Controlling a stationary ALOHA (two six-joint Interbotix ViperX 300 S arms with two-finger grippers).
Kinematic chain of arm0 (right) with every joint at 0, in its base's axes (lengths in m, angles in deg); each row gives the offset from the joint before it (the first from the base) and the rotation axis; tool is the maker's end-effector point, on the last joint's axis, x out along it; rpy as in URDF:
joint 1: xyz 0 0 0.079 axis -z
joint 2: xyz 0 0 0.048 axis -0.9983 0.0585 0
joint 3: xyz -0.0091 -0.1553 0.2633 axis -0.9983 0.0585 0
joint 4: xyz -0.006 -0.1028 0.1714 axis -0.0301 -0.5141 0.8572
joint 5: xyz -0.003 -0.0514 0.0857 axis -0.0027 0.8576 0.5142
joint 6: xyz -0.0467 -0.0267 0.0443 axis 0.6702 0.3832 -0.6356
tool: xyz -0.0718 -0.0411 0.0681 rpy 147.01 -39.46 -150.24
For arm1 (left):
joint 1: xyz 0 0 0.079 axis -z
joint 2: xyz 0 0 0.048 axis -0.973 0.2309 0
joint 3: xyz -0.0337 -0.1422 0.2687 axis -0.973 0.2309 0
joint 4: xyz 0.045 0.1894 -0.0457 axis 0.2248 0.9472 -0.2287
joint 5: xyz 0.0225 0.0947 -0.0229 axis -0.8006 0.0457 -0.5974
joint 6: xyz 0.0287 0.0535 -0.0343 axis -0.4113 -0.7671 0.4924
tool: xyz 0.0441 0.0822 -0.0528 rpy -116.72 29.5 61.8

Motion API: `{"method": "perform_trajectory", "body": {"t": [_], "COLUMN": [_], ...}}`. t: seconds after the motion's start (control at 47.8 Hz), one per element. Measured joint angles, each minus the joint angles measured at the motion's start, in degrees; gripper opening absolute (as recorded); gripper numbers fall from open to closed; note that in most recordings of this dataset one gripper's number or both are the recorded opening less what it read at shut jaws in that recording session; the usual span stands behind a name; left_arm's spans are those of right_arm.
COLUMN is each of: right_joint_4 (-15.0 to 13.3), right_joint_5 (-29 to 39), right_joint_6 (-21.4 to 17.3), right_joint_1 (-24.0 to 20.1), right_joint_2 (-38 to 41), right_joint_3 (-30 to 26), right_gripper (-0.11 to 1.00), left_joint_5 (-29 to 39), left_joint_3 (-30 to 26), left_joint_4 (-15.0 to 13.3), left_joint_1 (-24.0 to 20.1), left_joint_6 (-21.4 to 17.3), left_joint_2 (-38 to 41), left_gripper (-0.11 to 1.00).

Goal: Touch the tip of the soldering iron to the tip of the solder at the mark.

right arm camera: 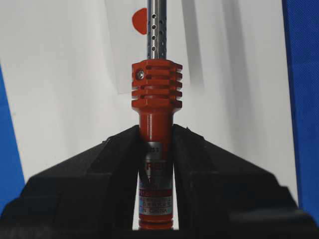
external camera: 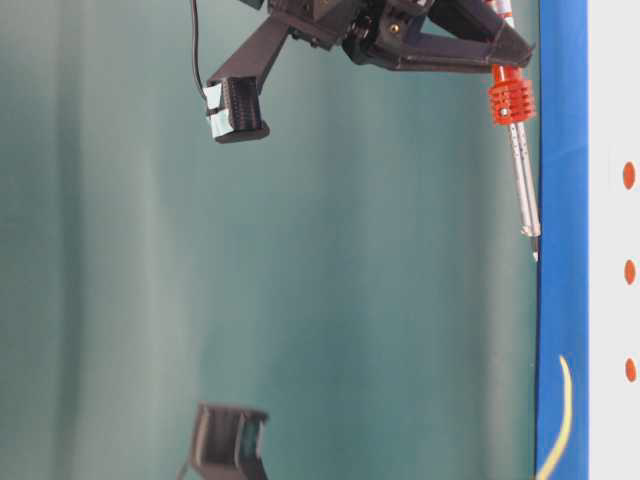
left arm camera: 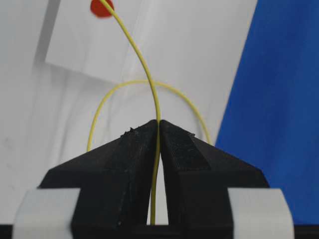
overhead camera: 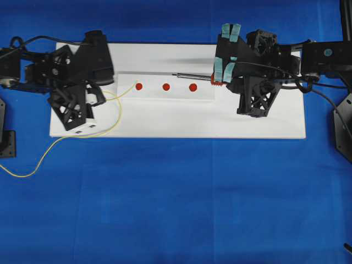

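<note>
The soldering iron [overhead camera: 193, 76] has a red-orange handle and a silver shaft, and its tip points left, behind the middle red mark [overhead camera: 166, 86]. My right gripper [overhead camera: 221, 80] is shut on its handle; the right wrist view shows the iron [right arm camera: 155, 94] between the jaws of the gripper [right arm camera: 156, 132]. The solder [overhead camera: 125, 92] is a thin yellow wire. My left gripper [overhead camera: 105, 93] is shut on it, also seen in the left wrist view [left arm camera: 159, 122]. The solder [left arm camera: 144, 69] arcs up until its tip lies at the left red mark [left arm camera: 101, 7]. The two tips are apart.
Three red marks sit in a row on a raised white strip [overhead camera: 165, 94] on a white board [overhead camera: 176, 121] over blue cloth. The right mark [overhead camera: 192, 87] is nearest the iron. Loose solder loops [overhead camera: 33, 165] trail off the board at the front left. A black cord [overhead camera: 286, 71] runs to the right.
</note>
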Motion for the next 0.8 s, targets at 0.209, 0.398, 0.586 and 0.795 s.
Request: {"method": "perform_trajectory", "body": {"t": [0.209, 0.398, 0.586, 0.795], "right_joint_4": [0.0, -0.2, -0.6, -0.7], "right_joint_5": [-0.1, -0.3, -1.1, -1.7], "right_joint_6": [0.0, 0.0, 0.0, 0.0], "right_joint_1": [0.0, 0.0, 0.0, 0.0], "right_joint_2": [0.0, 0.0, 0.0, 0.0], "right_joint_3": [0.2, 0.5, 1.0, 1.3], "right_gripper": [0.06, 0.06, 0.06, 0.06], "left_joint_5": [-0.5, -2.3, -5.4, -6.1], "left_joint_3": [-5.0, -7.1, -7.6, -7.6], "left_joint_4": [0.0, 0.0, 0.0, -0.1], "left_joint_1": [0.4, 0.5, 0.5, 0.5], "left_joint_6": [0.0, 0.0, 0.3, 0.6], "left_joint_2": [5.5, 10.6, 13.3, 14.2], "left_gripper": [0.03, 0.03, 0.03, 0.03]}}
